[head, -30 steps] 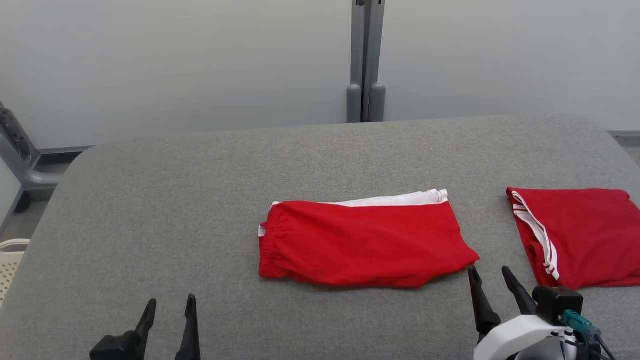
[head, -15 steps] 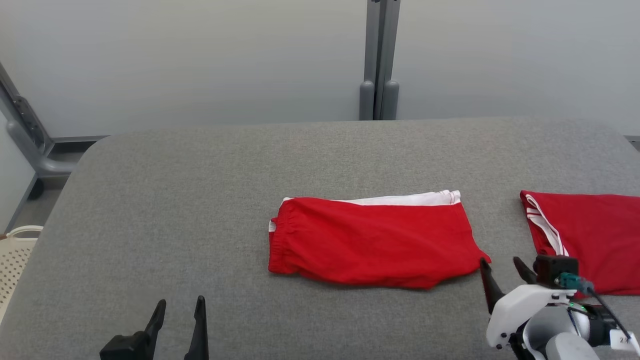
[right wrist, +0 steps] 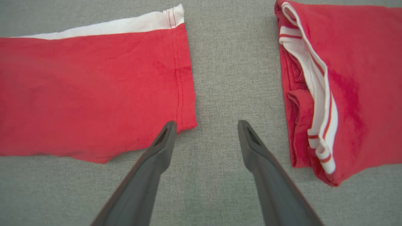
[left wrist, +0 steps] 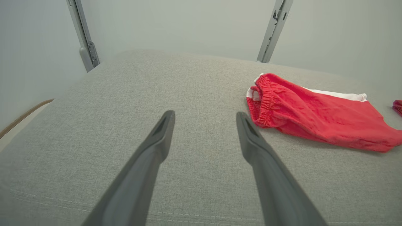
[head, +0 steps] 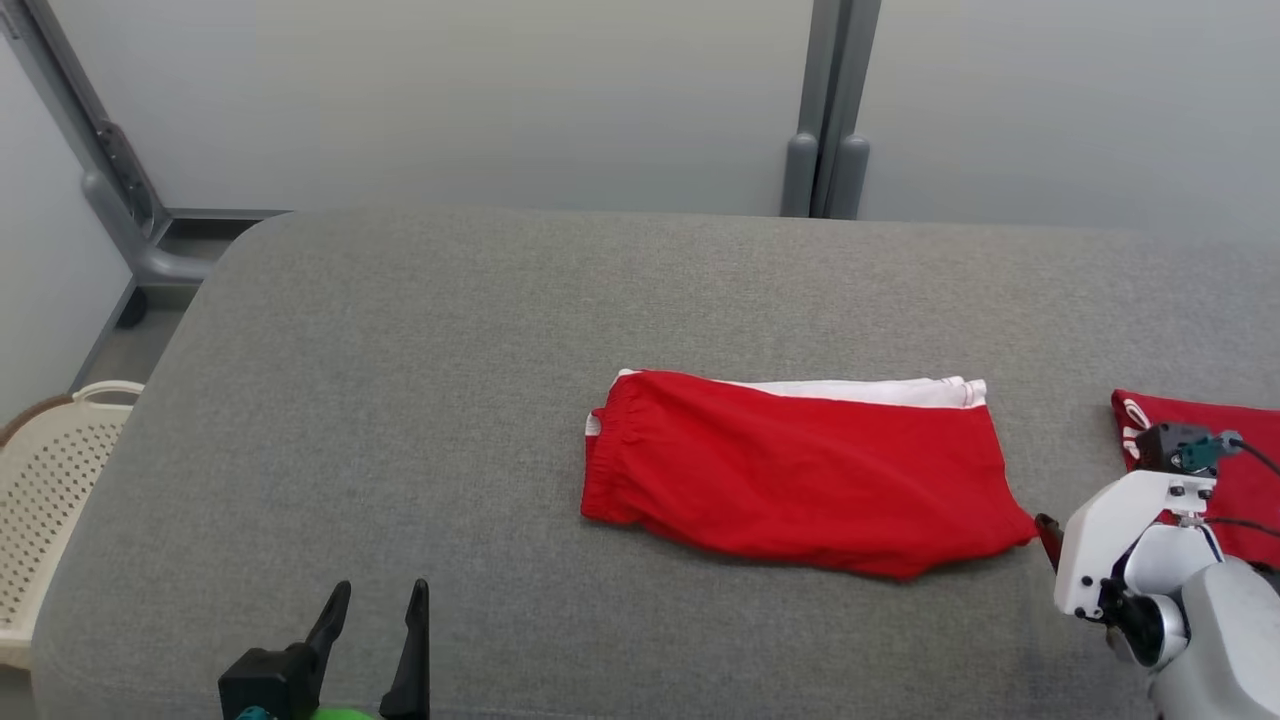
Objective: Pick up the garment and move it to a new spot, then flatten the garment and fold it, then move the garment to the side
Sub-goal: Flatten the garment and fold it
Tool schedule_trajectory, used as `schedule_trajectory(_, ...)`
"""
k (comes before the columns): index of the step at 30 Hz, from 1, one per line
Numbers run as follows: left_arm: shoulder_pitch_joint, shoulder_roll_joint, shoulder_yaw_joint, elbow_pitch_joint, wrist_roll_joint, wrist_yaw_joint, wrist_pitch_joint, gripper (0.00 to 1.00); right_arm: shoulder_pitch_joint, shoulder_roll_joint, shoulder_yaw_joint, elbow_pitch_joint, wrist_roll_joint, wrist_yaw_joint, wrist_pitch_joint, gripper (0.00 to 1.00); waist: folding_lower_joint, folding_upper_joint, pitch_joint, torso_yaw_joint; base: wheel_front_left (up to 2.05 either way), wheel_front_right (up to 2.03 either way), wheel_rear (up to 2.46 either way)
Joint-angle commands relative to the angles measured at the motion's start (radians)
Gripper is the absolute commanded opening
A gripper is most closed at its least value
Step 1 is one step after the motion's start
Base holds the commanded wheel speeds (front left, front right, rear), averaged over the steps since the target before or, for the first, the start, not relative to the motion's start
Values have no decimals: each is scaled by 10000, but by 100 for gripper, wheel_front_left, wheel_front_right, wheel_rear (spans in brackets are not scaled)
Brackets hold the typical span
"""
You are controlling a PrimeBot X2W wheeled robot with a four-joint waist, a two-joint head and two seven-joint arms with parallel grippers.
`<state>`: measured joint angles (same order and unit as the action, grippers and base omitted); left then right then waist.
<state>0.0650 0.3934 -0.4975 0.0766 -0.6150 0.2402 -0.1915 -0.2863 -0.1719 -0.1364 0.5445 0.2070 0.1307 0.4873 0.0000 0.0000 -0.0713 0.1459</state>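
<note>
**Both grippers open and empty; folded red shorts flat on the table**

My right gripper (right wrist: pixel 206 124) stood with its jaws spread wide and nothing between them. In its wrist view it was poised over the bare strip of grey cloth just right of the red shorts (right wrist: pixel 94 94). One of its fingers (right wrist: pixel 163 141) had its tip over the near right corner of the shorts' hem; I could not tell whether it touched the fabric. The other finger pointed into the gap on the shorts' right.

My left gripper (head: pixel 381 590) was likewise wide open and empty. It sat nearer to me than the shorts and well off to their left, fingers aimed past the elastic waistband.

The shorts lay folded and fairly flat on the grey padded table (head: pixel 400 400). The gathered waistband was at their left end and the stitched hem at their right. A white band ran along their far edge. Their near edge dipped a little toward me just short of the right corner.

To the right of the shorts, apart from them across that bare strip, lay a second red garment (right wrist: pixel 361 78). It was folded too, with a white, red-striped trim along the side facing the shorts.

Far to the left of the shorts, off the table's edge and lower down, I saw a pale perforated basket (head: pixel 50 500). Behind the shorts, past the table's far edge, a grey post (head: pixel 825 110) rose against the plain wall.
</note>
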Motion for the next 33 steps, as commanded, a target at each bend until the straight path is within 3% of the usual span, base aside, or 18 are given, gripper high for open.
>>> schedule_trajectory(1,-191,76,-30,8,60,-43,36,100,-244,-140,-50,82,100,-1,46,100,0,0,235,281,0,0,0)
schedule_trajectory(17,-1067,-128,-444,-296,392,-177,198,100,-2179,-863,-710,1796,-24,-1,-401,100,0,0,1997,1494,0,0,0)
schedule_trajectory(33,-1477,-367,-571,91,332,-283,38,100,-2644,-713,-440,2638,399,-1,117,100,0,0,2432,1620,0,0,0)
